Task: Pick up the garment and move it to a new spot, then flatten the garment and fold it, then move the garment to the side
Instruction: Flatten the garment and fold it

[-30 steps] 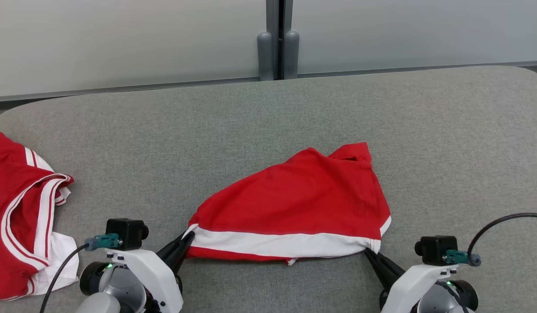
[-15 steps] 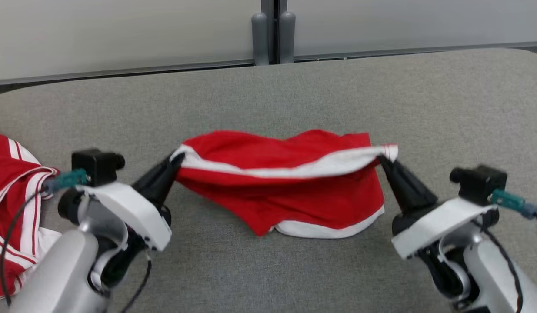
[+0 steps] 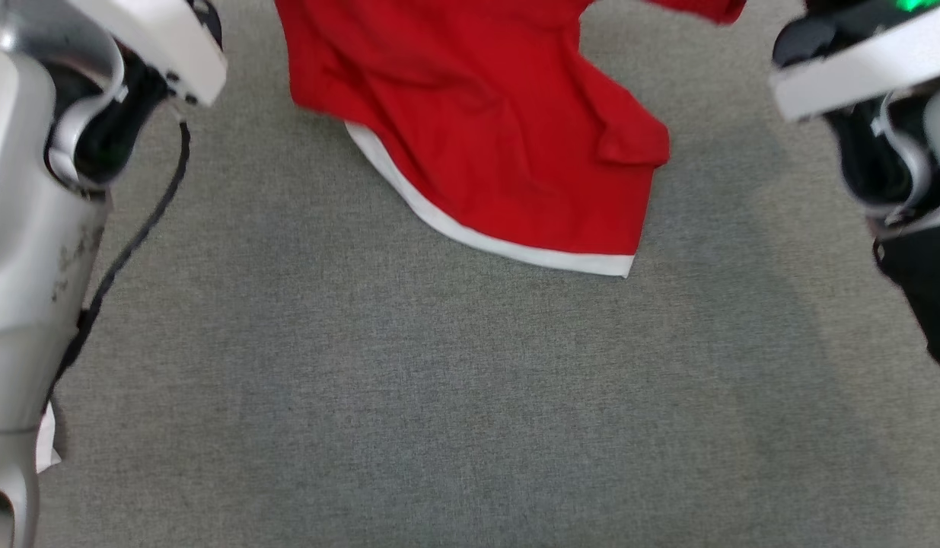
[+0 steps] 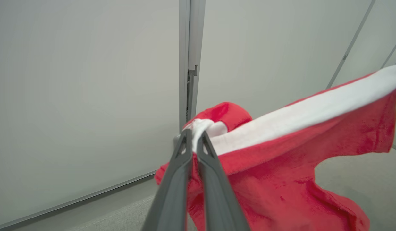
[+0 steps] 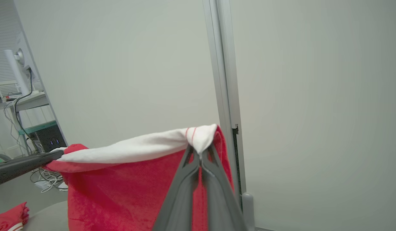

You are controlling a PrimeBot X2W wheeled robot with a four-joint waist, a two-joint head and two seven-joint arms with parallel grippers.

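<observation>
Garment point(image 3: 500, 137): solid red, with a narrow white band along the lower hem and a wider white band along the top edge.
Band stitching point(image 5: 189, 133): two thin red lines across the white.
My left hand point(image 4: 194, 134): dark grey fingers, matte.
My right hand point(image 5: 200, 148): dark grey fingers, same tone.
My left arm point(image 3: 28, 228): silver-grey forearm, white wrist shell, black joint.
My right arm point(image 3: 858, 68): white shell over black.
Status light point(image 3: 915, 4): green.
Cable point(image 3: 127, 251): black.
Worktop point(image 3: 439, 396): mid grey, fine flecked weave.
Wall panels point(image 4: 72, 80): plain pale grey-white.
Panel frame point(image 5: 225, 80): light grey.
Second garment point(image 5: 8, 218): red, white stripe.
</observation>
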